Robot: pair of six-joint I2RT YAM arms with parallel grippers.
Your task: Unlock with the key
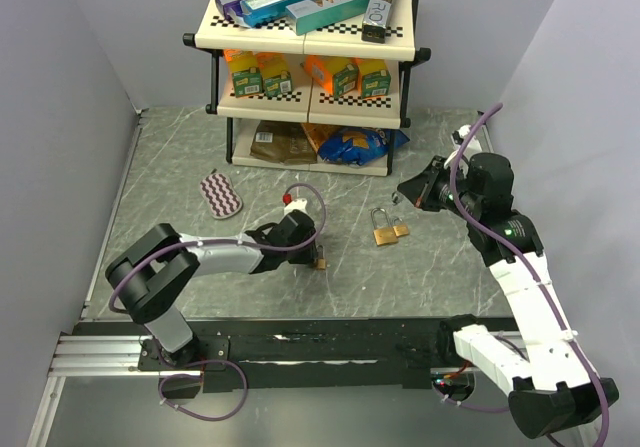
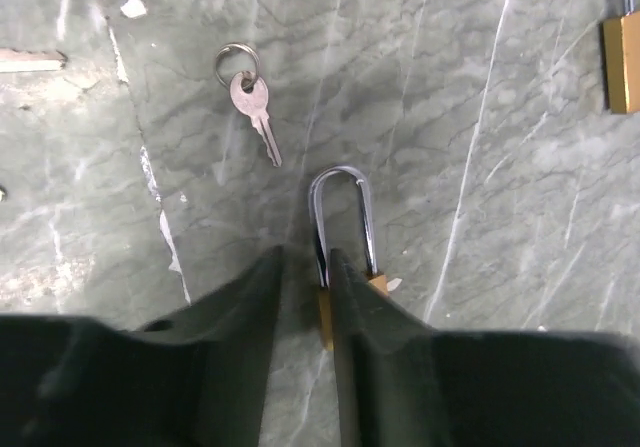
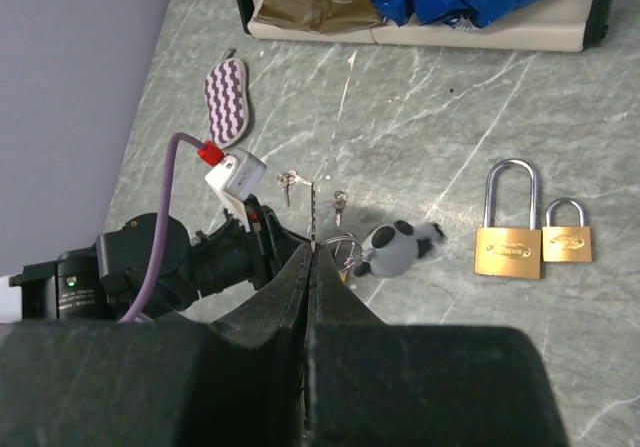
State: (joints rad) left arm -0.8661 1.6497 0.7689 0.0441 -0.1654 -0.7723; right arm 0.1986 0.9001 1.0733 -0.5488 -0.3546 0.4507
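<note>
My right gripper [image 3: 314,250] is shut on a key [image 3: 314,212] that sticks up edge-on from its tips. The key's wire rings and a grey panda charm [image 3: 400,247] hang from it. In the top view this gripper [image 1: 405,189] hovers right of centre. My left gripper [image 2: 305,267] is low on the table over a brass padlock [image 2: 341,202]. Its jaws stand narrowly apart. The right finger [image 2: 375,347] covers most of the lock's body, and the steel shackle pokes out ahead. A loose key on a ring [image 2: 255,107] lies just beyond it.
Two more brass padlocks, large [image 3: 510,237] and small [image 3: 567,242], lie side by side mid-table [image 1: 385,229]. Small loose keys [image 3: 288,182] lie near the left arm. A striped pouch [image 1: 220,195] and a stocked shelf unit [image 1: 310,67] stand behind.
</note>
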